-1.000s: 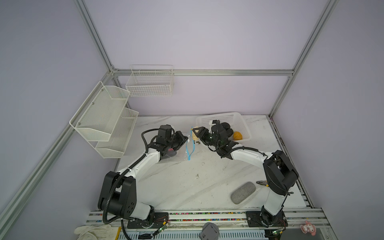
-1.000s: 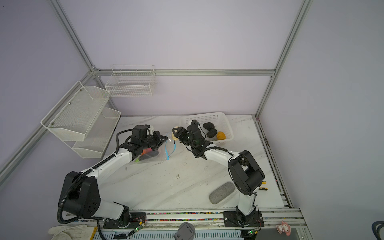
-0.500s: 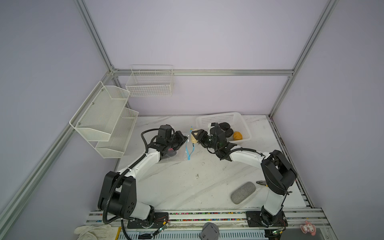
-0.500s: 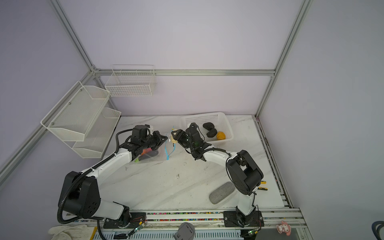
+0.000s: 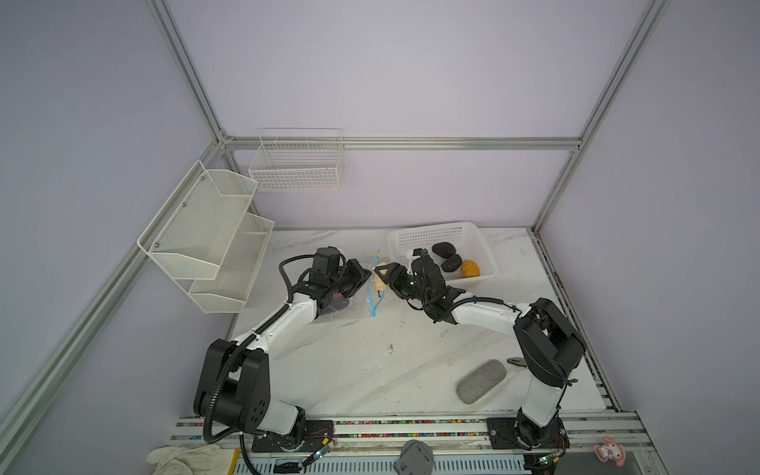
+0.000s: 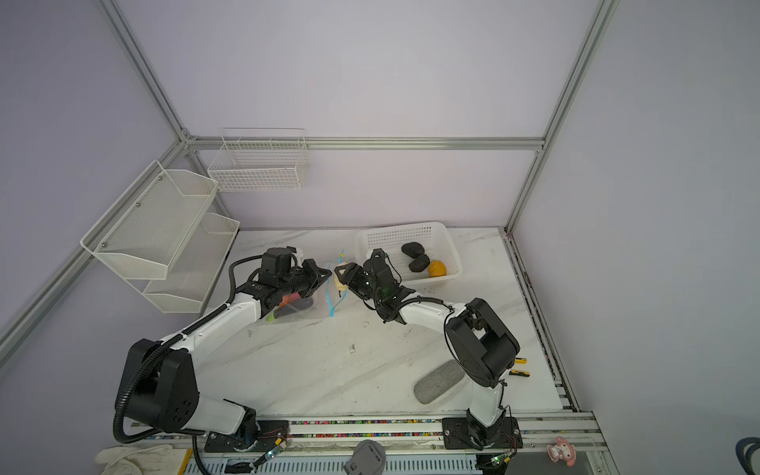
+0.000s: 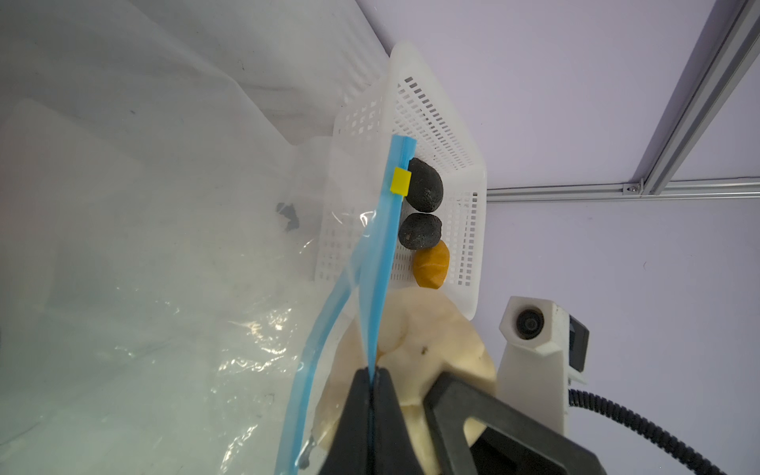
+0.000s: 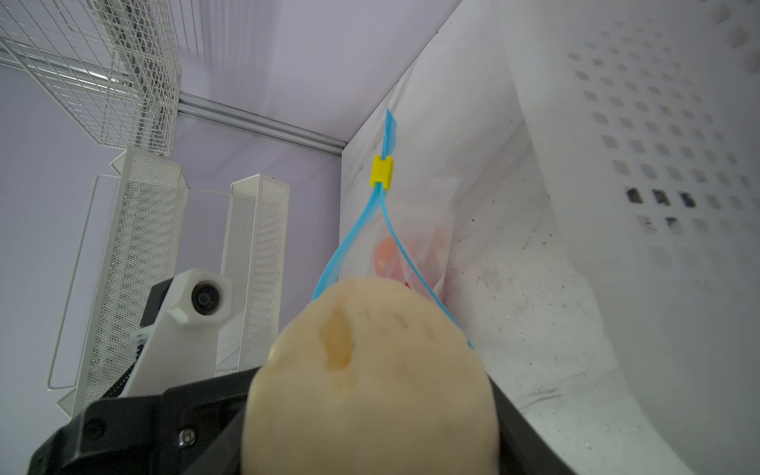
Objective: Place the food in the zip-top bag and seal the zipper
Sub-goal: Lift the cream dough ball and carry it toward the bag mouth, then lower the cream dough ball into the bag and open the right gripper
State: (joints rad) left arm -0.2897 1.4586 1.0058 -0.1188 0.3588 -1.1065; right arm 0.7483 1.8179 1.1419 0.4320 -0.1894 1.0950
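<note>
The clear zip-top bag [image 5: 349, 306] lies on the table with its mouth facing right. My left gripper [image 7: 373, 372] is shut on one lip of the light blue zipper [image 7: 380, 263], lifting it; the yellow tab [image 7: 400, 182] sits near the far end. My right gripper [image 5: 382, 279] is shut on a cream food piece [image 8: 370, 370] right at the parted zipper [image 8: 349, 242]. Pink and orange food [image 6: 288, 299] and a black piece [image 6: 298, 306] lie inside the bag. Two black pieces [image 5: 444, 249] [image 5: 451, 263] and an orange one [image 5: 470, 269] lie in the basket.
The white perforated basket [image 5: 442, 236] stands at the back right, close behind my right gripper. A grey oval pad [image 5: 481, 381] lies front right, with pliers [image 5: 516, 362] beside it. White mesh shelves [image 5: 214, 234] and a wire basket [image 5: 298, 164] hang on the walls.
My right gripper has lowered the cream food a little at the bag's mouth. The left gripper has stayed put, holding the zipper lip.
</note>
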